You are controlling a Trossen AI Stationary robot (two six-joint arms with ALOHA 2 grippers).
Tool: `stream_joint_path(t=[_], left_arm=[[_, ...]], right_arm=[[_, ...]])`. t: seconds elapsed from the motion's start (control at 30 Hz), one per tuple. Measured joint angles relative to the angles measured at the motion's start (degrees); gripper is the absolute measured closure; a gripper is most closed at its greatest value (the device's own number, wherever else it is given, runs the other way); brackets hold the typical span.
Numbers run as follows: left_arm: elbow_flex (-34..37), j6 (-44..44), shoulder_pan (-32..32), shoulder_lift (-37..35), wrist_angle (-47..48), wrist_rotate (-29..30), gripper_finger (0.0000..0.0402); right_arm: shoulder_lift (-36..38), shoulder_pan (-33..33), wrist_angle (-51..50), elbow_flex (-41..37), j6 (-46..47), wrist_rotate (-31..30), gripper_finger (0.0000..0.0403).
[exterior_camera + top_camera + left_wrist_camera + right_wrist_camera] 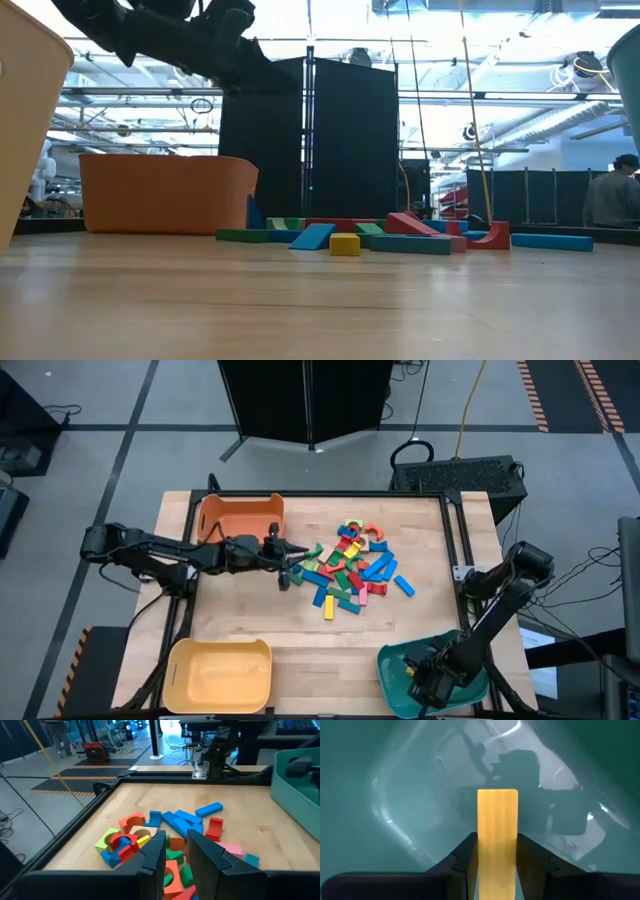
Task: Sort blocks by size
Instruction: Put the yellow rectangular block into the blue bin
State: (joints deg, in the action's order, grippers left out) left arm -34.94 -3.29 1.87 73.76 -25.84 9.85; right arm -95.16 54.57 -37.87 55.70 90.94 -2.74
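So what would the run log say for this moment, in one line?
right end effector: holds yellow block over teal bin | left end effector: empty, above block pile

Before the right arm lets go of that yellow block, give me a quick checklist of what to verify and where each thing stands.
1. Right gripper closed on the yellow wooden bar block: ok, the bar sits clamped between its fingers.
2. Right gripper over the teal plastic bin: ok, the wrist view shows only teal bin wall and floor beyond the bar.
3. Landing spot in the teal bin free of other blocks: ok in the part visible.
4. Left gripper away from the drop: ok, it hovers at the left edge of the pile of painted wooden blocks.
5. Left gripper carrying nothing: ok, no block between its narrowly parted fingers.
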Motion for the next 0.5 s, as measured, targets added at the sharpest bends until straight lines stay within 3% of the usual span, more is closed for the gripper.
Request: stream_joint_path(t=[0.5], left_arm=[[0.0,0.2,-3.3,0.0,1.3,0.0,0.0321]], right_arm=[[-1.4,0.0,-0.2,0.0,0.0,-0.3,0.0250]])
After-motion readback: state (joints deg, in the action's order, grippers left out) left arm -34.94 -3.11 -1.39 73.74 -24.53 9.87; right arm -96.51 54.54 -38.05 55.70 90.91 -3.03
